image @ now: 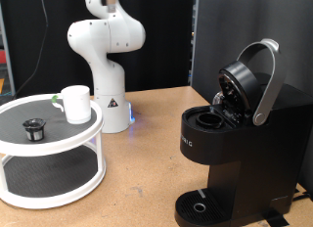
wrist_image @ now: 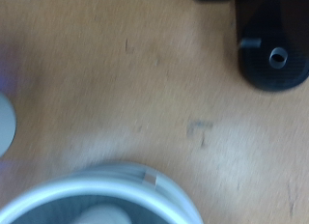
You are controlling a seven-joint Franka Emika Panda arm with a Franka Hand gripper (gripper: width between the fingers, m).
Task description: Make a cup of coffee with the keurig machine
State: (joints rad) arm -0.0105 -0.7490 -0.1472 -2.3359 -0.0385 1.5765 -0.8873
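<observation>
The cup (image: pixel 76 103), a small white mug, stands on the top shelf of a round white two-tier stand (image: pixel 59 147) at the exterior view's left. A small dark coffee pod (image: pixel 36 129) lies on the same shelf in front of it. The keurig machine (image: pixel 235 139), large and black, stands at the right with its silver-handled lid (image: pixel 256 82) raised and its pod chamber open. Its drip tray (image: pixel 201 205) holds nothing. The gripper does not show in either view. The wrist view looks down from high up on the machine's base (wrist_image: pixel 275 50) and the stand's rim (wrist_image: pixel 111 181).
The white robot base (image: pixel 108 66) stands on the wooden table (image: pixel 147 168) behind the stand, with a blue light at its foot. Black curtains hang behind the table. A faint pencil mark (wrist_image: pixel 201 132) shows on the table between stand and machine.
</observation>
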